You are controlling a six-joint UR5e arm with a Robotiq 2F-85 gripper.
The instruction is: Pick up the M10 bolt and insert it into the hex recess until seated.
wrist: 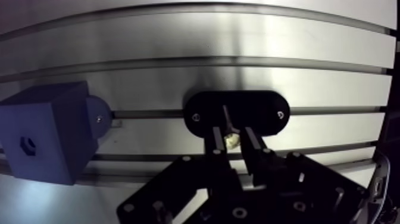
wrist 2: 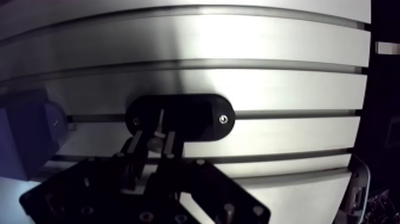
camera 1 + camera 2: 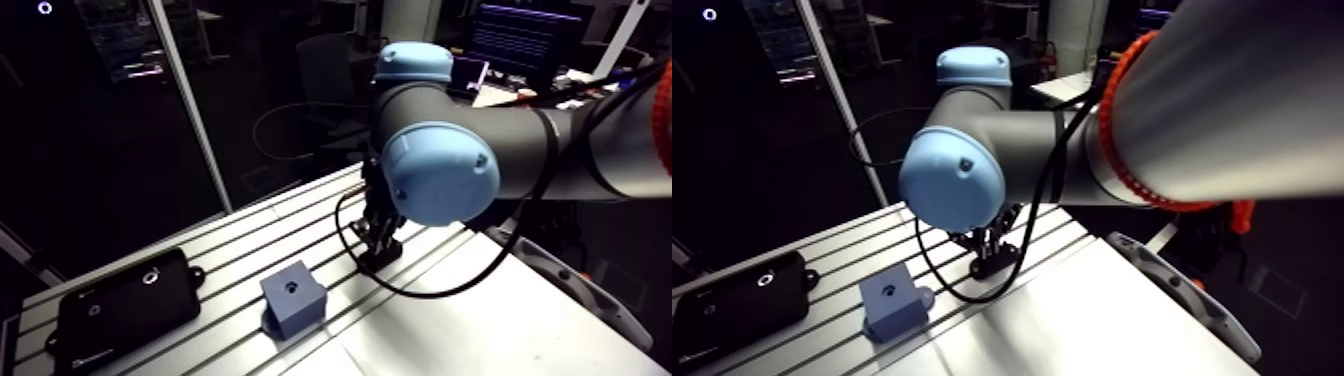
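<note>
In the wrist view my gripper (image 1: 231,142) is shut on the M10 bolt (image 1: 228,132). The bolt's pale head sits between the fingertips and its thin shank points ahead over a black oval holder (image 1: 262,112) screwed to the table. Off to one side of the gripper stands a blue block (image 1: 44,134) with a hex recess (image 1: 27,145) in its facing side. In the arm view the gripper (image 3: 380,250) hangs low over the table, to the right of and behind the blue block (image 3: 294,298).
A flat black box (image 3: 125,305) with round fittings lies on the slotted aluminium table (image 3: 250,240) left of the block. A smooth white sheet (image 3: 480,320) covers the table's near right part. The table edge runs close behind the gripper.
</note>
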